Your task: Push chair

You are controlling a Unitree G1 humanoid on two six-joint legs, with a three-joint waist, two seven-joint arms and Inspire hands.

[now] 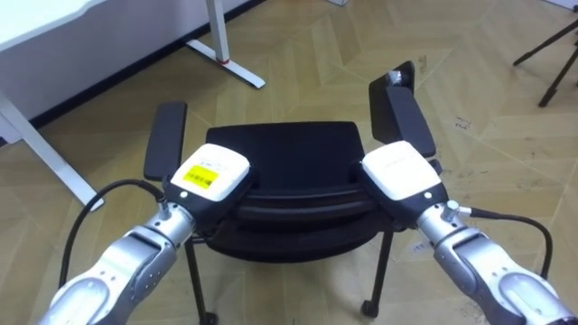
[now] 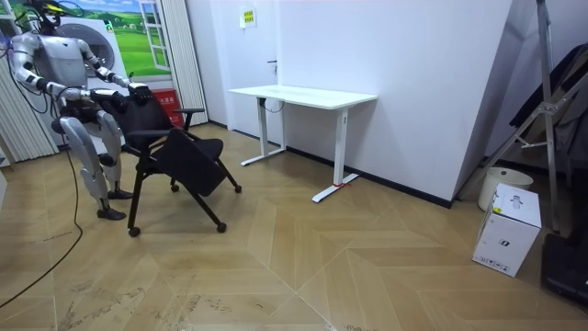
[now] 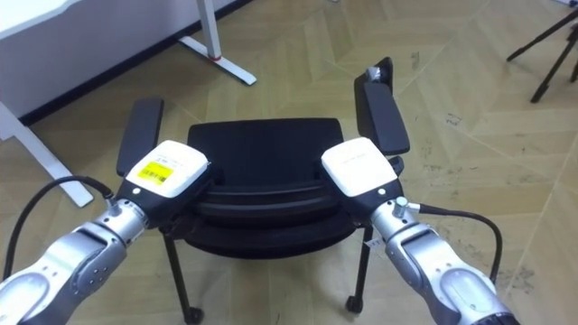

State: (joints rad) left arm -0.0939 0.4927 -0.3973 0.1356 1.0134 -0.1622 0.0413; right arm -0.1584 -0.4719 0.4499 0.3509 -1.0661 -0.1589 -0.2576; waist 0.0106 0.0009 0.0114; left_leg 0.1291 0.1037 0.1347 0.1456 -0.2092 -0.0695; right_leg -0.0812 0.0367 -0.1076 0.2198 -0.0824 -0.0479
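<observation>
Herringbone wood floor (image 2: 367,267)
A black chair (image 1: 289,149) stands just below the left hand (image 1: 209,176); a white desk (image 1: 36,23) beyond it.

Your chair (image 1: 284,153) is black all over: seat, back, armrests and legs. The left hand (image 1: 231,168) has a white back carrying a yellow label (image 1: 200,177) with dark print. The right hand (image 1: 400,171) is plain white on its back. Under them you see a floor (image 1: 298,63) of light tan wood laid in a herringbone pattern. The desk (image 2: 303,96) is white with a red mark on its foot. The wall (image 2: 413,83) is white, and the box (image 2: 507,230) is white with dark print. The poster (image 2: 152,23) shows green fields.
</observation>
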